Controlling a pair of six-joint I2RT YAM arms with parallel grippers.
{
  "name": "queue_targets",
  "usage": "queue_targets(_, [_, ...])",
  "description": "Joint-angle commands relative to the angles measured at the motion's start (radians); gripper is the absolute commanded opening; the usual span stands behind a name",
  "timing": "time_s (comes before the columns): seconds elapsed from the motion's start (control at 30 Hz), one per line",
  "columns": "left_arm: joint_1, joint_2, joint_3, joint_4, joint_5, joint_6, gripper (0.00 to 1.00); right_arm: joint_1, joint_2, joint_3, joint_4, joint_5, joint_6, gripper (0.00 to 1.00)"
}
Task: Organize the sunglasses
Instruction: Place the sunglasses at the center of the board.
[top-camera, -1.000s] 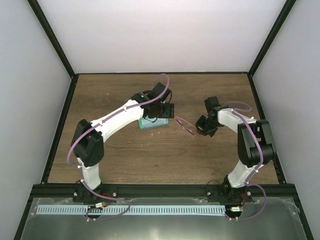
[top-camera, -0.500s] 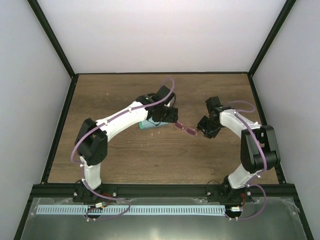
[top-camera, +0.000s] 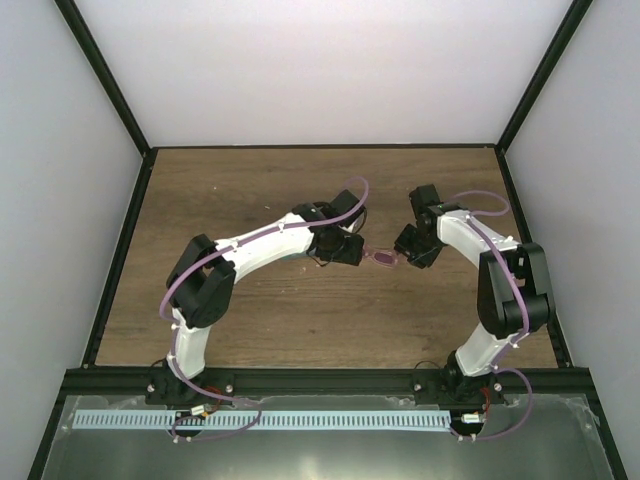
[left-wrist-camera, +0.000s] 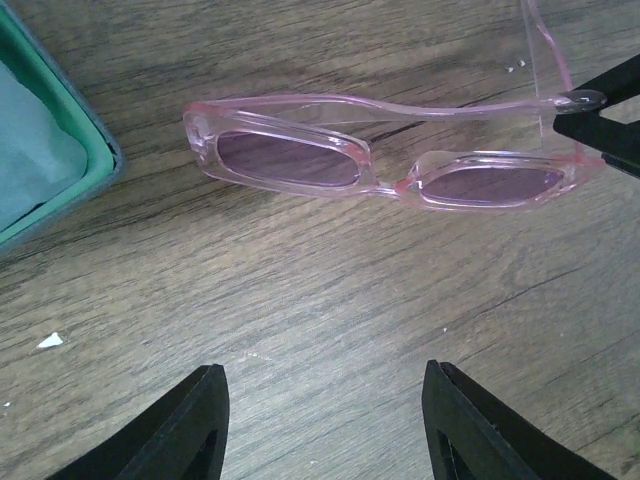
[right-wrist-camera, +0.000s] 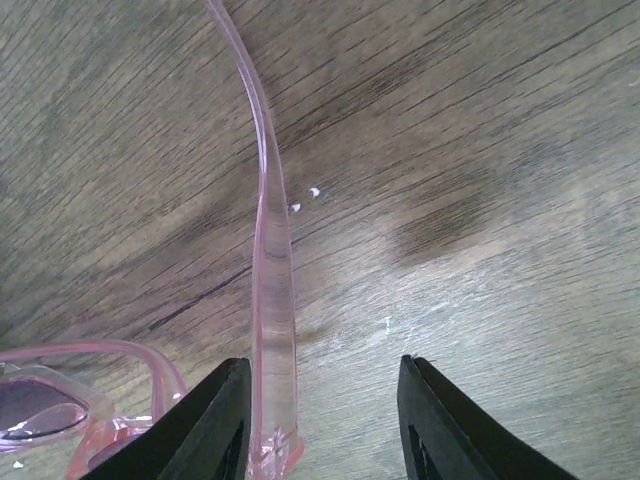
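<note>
Left hand shifted over sunglasses; cloth lies inside case.

Top view high, rear, looking down; wrist views close overhead, sharing sunglasses.

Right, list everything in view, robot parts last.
sunglasses: one, pink see-through frame, purplish lenses, flat on the table between the grippers
case: one, teal-green, left edge of the left wrist view, mostly cut off
table: one, brown wood, under everything
white specks: a few, white, on the wood near the sunglasses
enclosure walls: three, white with black frame, around the table
left arm: one, white with black joints, lilac cable, from the near left
right arm: one, same colours, from the near right
left gripper: one, black, open, just short of the sunglasses
right gripper: one, black, open, one temple of the sunglasses lying between its fingers
</note>
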Motion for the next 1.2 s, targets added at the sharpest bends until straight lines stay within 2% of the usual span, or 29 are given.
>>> queue_targets(0.0, [0.002,0.001,-0.012,0.011,0.0,0.006,0.54,-0.004,-0.041,-0.022,-0.007,-0.011,-0.049,0.41])
queue_targets(0.23, [0.004,0.015,0.007,0.01,-0.003,0.001,0.55,-0.004,-0.148,-0.161,-0.012,-0.05,-0.067,0.48])
queue_targets(0.4, [0.004,0.031,0.031,0.004,0.003,-0.001,0.59,-0.003,-0.205,-0.258,0.014,-0.099,-0.068,0.69])
queue_targets(0.5, [0.004,0.034,0.035,0.013,0.012,-0.003,0.64,-0.003,-0.217,-0.306,0.065,-0.165,-0.084,0.74])
queue_targets(0.7, [0.004,0.039,0.038,0.016,0.026,-0.002,0.65,-0.004,-0.318,-0.374,0.211,-0.329,-0.112,0.78])
queue_targets(0.87, [0.003,0.035,0.037,0.015,0.029,0.006,0.65,-0.003,-0.377,-0.431,0.305,-0.347,-0.133,0.78])
queue_targets(0.9, [0.003,0.033,0.035,0.016,0.029,0.008,0.65,-0.004,-0.367,-0.443,0.31,-0.356,-0.137,0.65])
queue_targets(0.97, [0.004,0.033,0.031,0.013,0.031,0.013,0.63,-0.004,-0.341,-0.457,0.297,-0.349,-0.134,0.31])
queue_targets(1.0, [0.004,0.033,0.028,0.013,0.033,0.015,0.62,-0.004,-0.331,-0.463,0.292,-0.347,-0.135,0.2])
queue_targets(1.1, [0.003,0.035,0.006,0.019,0.041,0.015,0.6,-0.004,-0.306,-0.472,0.282,-0.346,-0.138,0.07])
queue_targets(1.17, [0.002,0.037,-0.007,0.026,0.049,0.015,0.6,-0.003,-0.307,-0.473,0.281,-0.346,-0.134,0.07])
